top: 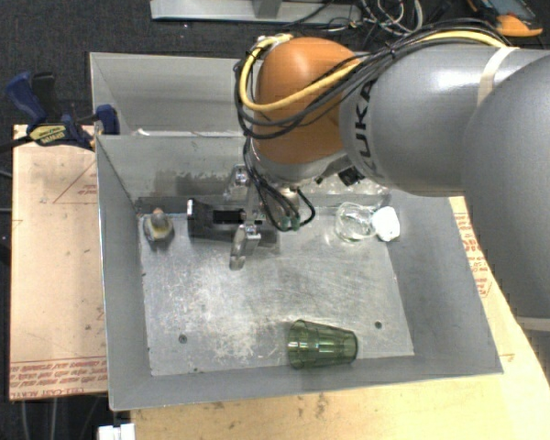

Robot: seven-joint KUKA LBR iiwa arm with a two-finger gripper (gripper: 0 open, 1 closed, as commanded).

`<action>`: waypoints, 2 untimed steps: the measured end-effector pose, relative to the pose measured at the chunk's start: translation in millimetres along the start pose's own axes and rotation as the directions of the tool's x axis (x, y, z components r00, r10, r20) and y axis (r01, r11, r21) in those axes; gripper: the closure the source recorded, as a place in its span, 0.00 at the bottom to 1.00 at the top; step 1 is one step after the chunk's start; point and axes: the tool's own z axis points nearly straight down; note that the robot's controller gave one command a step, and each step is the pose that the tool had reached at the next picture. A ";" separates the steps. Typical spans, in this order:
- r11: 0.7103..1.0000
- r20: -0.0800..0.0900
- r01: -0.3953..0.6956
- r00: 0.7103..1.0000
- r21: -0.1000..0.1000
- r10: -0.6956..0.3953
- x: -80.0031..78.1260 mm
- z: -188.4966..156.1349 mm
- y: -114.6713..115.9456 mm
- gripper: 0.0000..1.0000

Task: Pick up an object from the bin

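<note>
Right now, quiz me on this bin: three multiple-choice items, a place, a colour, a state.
1. The green cup lies: A) by the bin's lower wall B) upper left corner C) right wall
2. The small thing beside the clear glass is: A) red B) white C) blue
3. The green cup is: A) upright B) on its side C) upside down
Answers: 1 A, it lies low in view; 2 B, plainly white; 3 B, its side rests on the floor.
</note>
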 end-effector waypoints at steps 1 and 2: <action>0.994 -0.001 -0.108 0.994 0.002 0.108 -12.1 49.3 2.2 0.00; 0.985 0.028 -0.172 0.985 -0.006 0.173 -31.2 89.6 -4.7 1.00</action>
